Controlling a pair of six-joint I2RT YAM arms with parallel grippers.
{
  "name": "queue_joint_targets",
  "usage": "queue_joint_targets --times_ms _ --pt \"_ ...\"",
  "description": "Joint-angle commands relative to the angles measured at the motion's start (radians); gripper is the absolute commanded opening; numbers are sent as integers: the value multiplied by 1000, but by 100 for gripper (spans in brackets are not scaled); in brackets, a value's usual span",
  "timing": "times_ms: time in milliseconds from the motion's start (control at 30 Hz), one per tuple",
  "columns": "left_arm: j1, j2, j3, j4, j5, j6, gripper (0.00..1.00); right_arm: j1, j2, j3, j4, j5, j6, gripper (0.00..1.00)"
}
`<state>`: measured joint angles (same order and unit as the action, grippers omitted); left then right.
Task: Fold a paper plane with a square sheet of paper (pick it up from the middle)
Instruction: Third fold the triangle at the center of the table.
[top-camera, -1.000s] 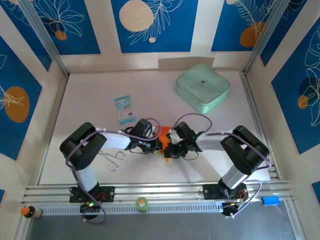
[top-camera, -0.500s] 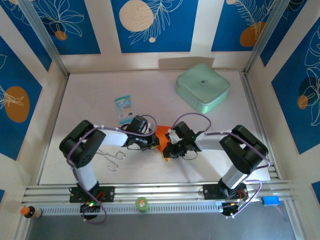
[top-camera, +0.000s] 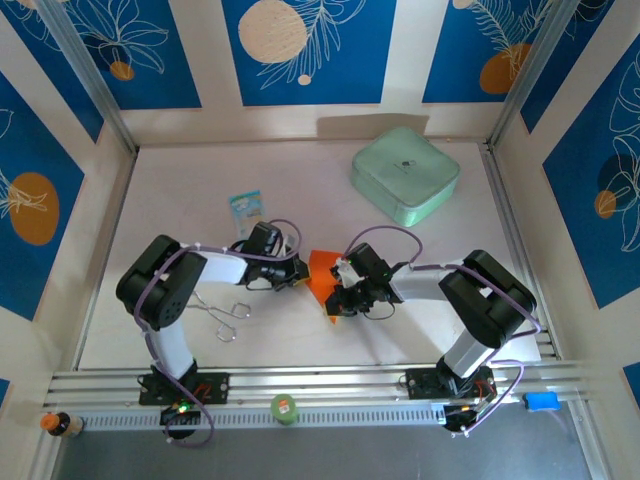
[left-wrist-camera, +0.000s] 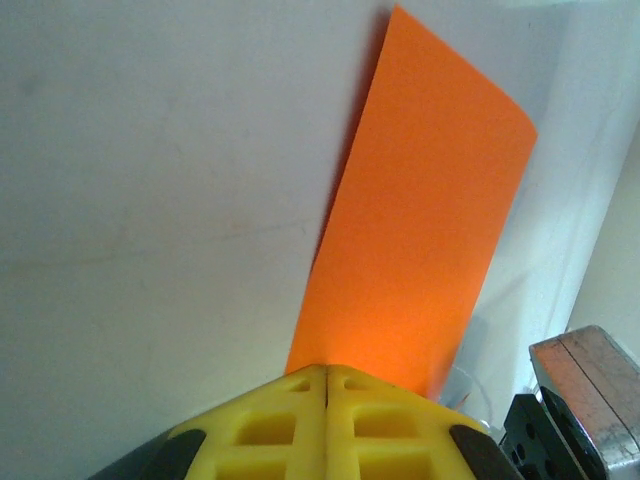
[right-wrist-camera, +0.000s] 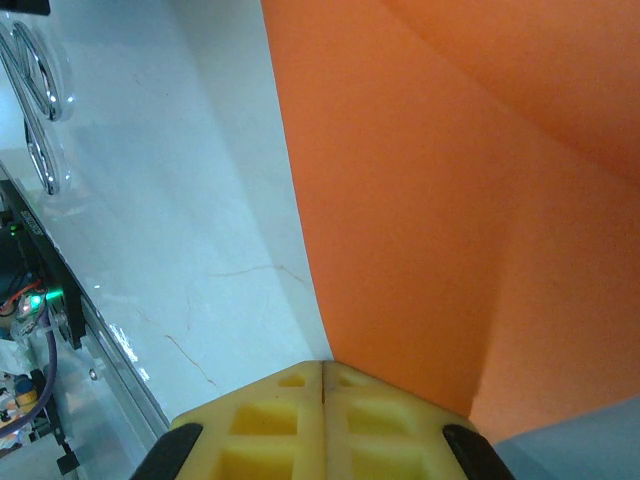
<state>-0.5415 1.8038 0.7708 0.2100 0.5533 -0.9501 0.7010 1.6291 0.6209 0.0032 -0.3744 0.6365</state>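
Left wrist: smooth orange paper (left-wrist-camera: 420, 230), slanted strip; yellow lattice-moulded left gripper (left-wrist-camera: 327, 372).

Square sheet of paper (top-camera: 320, 266) — thin, bright orange, plain, unmarked. Lay near the middle of the desk (top-camera: 180, 200), between the two hands.

Not flat. In the left wrist view it showed as a long slanted strip with straight edges and a sharp upper corner, lifted off the desk. Its lower end ran into the closed tips of the left hand (left-wrist-camera: 326, 372).

In the right wrist view it showed as a broad orange face with a soft diagonal crease — one part shaded darker. Its near edge was pinched in the closed right hand (right-wrist-camera: 322, 368).
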Motion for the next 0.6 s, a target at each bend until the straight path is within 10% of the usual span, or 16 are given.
queue_joint_targets --times_ms 0,567 --pt "37 12 16 -61 -66 32 1 0 39 -15 -86 8 -9 0" --pt "-75 -92 15 -58 31 104 6 -11 45 -6 -86 -11 -21 0"
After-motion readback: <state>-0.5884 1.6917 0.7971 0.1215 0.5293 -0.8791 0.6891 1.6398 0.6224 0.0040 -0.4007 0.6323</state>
